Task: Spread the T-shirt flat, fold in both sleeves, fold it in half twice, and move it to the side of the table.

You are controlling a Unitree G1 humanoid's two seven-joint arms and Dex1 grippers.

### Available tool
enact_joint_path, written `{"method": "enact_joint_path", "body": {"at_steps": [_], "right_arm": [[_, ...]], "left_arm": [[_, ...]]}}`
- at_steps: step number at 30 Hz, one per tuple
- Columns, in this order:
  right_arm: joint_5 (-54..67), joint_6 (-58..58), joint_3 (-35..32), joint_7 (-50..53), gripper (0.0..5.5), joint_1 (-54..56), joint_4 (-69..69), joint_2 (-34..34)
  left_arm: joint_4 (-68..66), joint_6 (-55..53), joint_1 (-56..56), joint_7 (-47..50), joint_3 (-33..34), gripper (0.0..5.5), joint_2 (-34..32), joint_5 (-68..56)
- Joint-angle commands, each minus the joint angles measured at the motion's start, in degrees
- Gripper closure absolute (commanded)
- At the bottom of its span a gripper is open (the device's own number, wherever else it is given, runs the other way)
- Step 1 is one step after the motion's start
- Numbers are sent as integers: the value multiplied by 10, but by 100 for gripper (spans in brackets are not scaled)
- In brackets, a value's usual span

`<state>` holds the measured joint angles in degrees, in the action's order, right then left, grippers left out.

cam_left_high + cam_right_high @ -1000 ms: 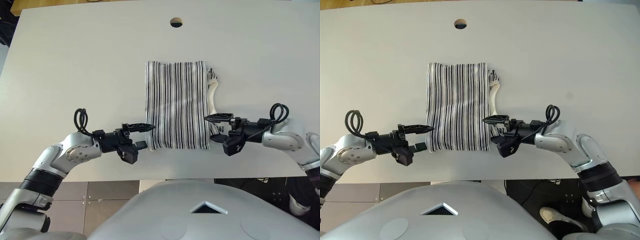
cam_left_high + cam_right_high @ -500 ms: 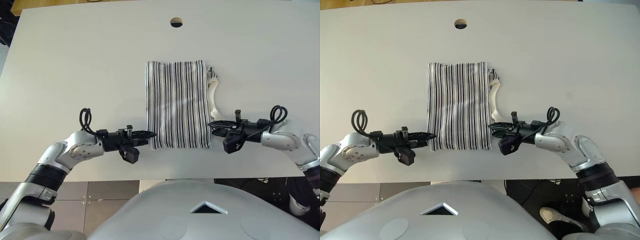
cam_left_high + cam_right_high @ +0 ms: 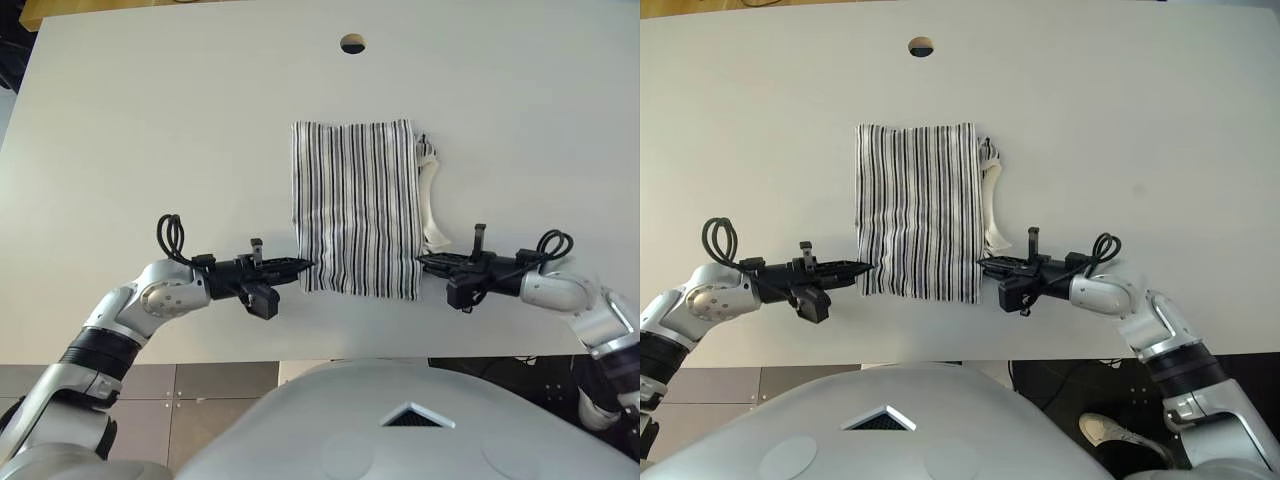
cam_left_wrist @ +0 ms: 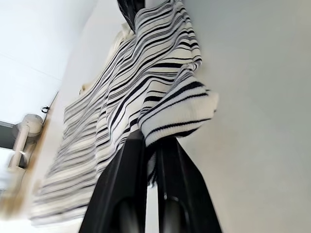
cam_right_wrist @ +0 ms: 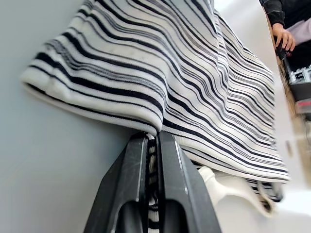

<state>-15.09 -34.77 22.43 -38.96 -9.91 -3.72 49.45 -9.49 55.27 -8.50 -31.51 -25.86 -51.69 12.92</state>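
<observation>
Table (image 3: 150, 130) carried the T-shirt (image 3: 355, 205) as a narrow striped rectangle, sleeves apparently already folded in. It lay roughly midway between the left and right edges, with its near hem close to the near edge. Left gripper (image 3: 300, 265) was clamped on the hem's near-left corner and right gripper (image 3: 425, 262) on the near-right corner; both wrist views showed cloth pinched between closed fingers. Likely step was the first half-fold. To do it well, both corners needed to lift together, travel level toward the far edge and land square on the far corners, with the hem kept taut so the middle would not sag or drag the lower layer. Risk: each bite looked thin and could slip. Pale trim (image 3: 430, 200) stuck out along the shirt's right side and might bunch in the fold. Cable hole (image 3: 352, 44) near the far edge sat well apart from the shirt, no obstacle.
</observation>
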Motion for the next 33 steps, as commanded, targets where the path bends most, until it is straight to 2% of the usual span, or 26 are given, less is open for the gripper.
{"method": "enact_joint_path", "body": {"at_steps": [1,3,6,10,16,21,26,27,33], "right_arm": [[54,14,-16,-46,540,-77,-43,62],[95,24,-31,-54,540,-90,-66,68],[159,51,-40,-65,540,-73,-75,41],[265,117,-56,-78,540,-7,-40,-30],[367,248,-94,-92,540,97,35,-116],[314,277,-105,-44,540,169,122,-176],[249,258,-104,-4,540,214,211,-226],[242,252,-107,1,511,221,226,-234],[202,203,-115,30,400,272,320,-278]], "left_arm": [[68,-29,-92,-34,-9,540,-44,-59],[94,-40,-108,-32,10,540,-47,-85],[89,-76,-88,-16,41,540,-11,-103],[38,-177,-6,6,79,540,76,-143],[-22,-242,84,-1,83,540,135,-102],[-97,-260,157,41,84,540,174,-25],[-207,-232,227,102,65,540,210,63],[-227,-222,238,111,62,507,216,71],[-309,-195,293,165,73,409,246,86]]}}
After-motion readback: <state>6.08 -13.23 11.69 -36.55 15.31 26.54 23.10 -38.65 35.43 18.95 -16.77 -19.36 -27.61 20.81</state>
